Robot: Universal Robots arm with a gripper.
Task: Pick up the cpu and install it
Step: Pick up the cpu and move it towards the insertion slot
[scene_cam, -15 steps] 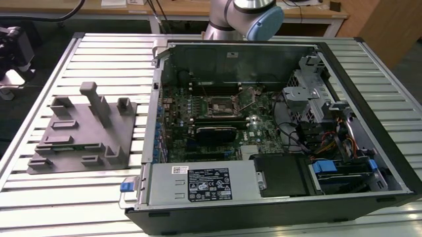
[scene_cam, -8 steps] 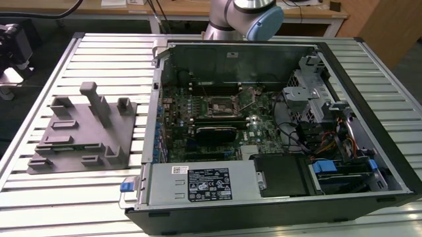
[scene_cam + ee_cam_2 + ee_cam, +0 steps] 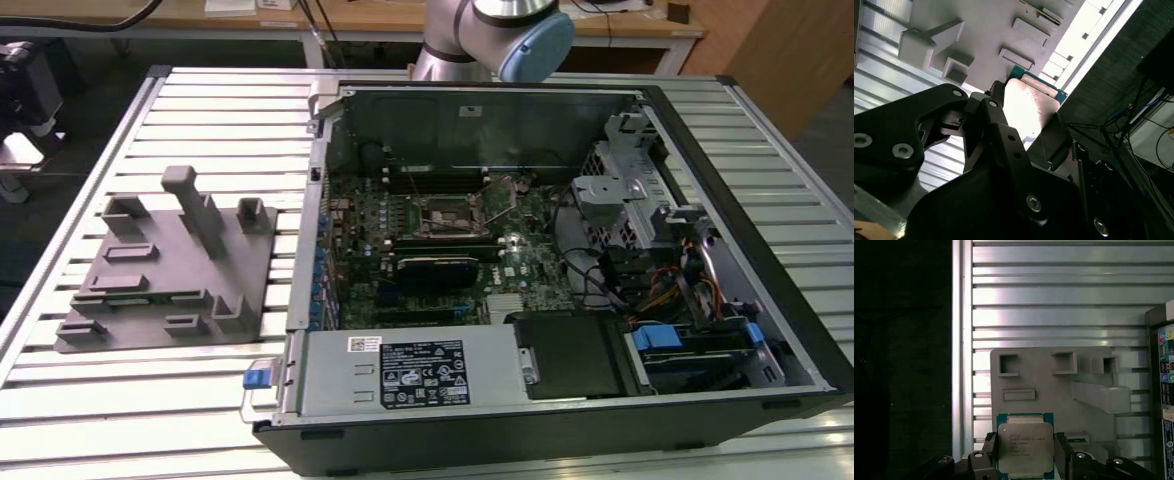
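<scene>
- Currently the gripper (image 3: 1025, 439) holds the cpu (image 3: 1025, 450). Its two fingers (image 3: 1062, 454) are closed narrowly on two opposite edges, and the silvery lid faces the first wrist view.
- Position: the cpu hangs above the grey fixture plate (image 3: 1054, 387), which lies on the slatted counter (image 3: 1054, 290) beside the open computer case (image 3: 534, 125). It is not yet in the socket (image 3: 454, 213) on the motherboard.
- In the second wrist view the cpu (image 3: 1026, 107) shows its green rim beyond the bright lid. It sits square between the fingers, with no visible tilt.
- Weight and stiffness (judgement): the part should be light, thin and rigid, so it will not flex. Modest clamping force should be enough.
- Surface (judgement): the metal lid is smooth and probably slippery, and the narrow edges give little contact area. A jolt could twist the part in the grip.
- Fragility (judgement): the underside is hidden and is likely the delicate face.
- Grip location: take the part by the side edges, as it is held now.
</scene>
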